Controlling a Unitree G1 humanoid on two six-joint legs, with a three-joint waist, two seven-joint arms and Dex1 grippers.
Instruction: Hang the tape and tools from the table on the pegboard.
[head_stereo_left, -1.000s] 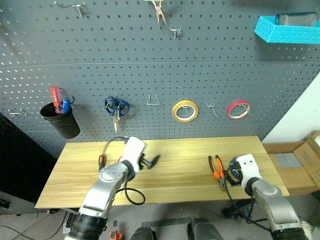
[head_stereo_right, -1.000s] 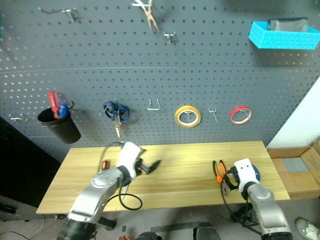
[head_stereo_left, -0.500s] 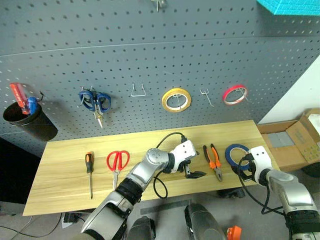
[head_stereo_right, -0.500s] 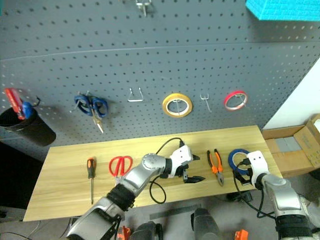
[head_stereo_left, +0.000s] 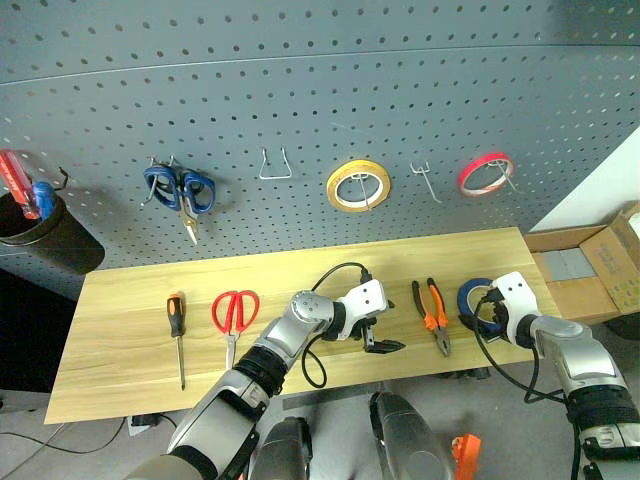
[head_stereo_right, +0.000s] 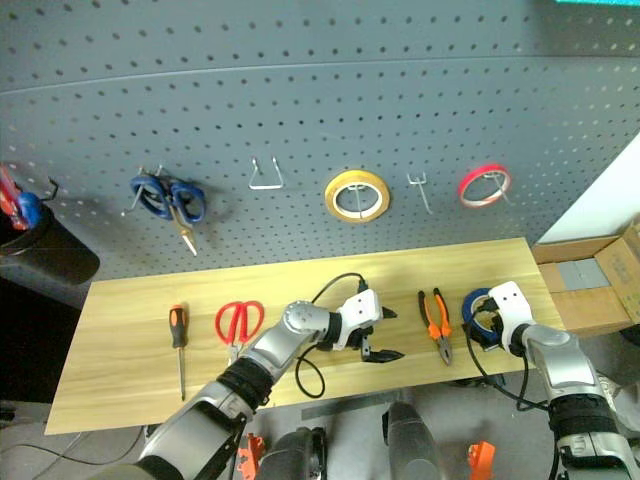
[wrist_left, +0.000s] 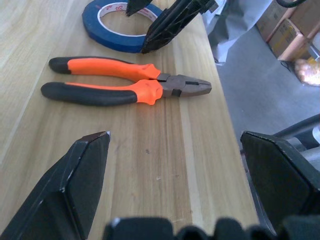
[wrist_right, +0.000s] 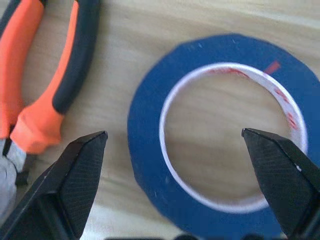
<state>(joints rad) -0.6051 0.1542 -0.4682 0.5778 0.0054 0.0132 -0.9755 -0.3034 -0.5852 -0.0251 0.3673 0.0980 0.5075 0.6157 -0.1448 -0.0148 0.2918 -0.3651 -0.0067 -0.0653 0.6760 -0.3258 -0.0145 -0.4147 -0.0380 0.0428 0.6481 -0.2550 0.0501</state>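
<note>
Four task items: flat on the table (head_stereo_left: 130, 340), none on the pegboard (head_stereo_left: 300, 90) behind it.
Pegboard: blue-handled scissors (head_stereo_left: 180, 190), yellow tape roll (head_stereo_left: 358, 186), red-pink tape roll (head_stereo_left: 486, 172) on hooks.
Screwdriver (head_stereo_left: 177, 330): far left of the pliers (head_stereo_left: 431, 313).
Red-handled scissors (head_stereo_left: 233, 312): between screwdriver and pliers.
Left gripper (head_stereo_left: 379, 336): just left of the pliers, fingers spread wide, empty.
Blue tape roll (wrist_right: 225, 140): just right of the pliers.
Right gripper (head_stereo_right: 486, 331): over the blue roll, fingers spread wide, nothing clasped.
</note>
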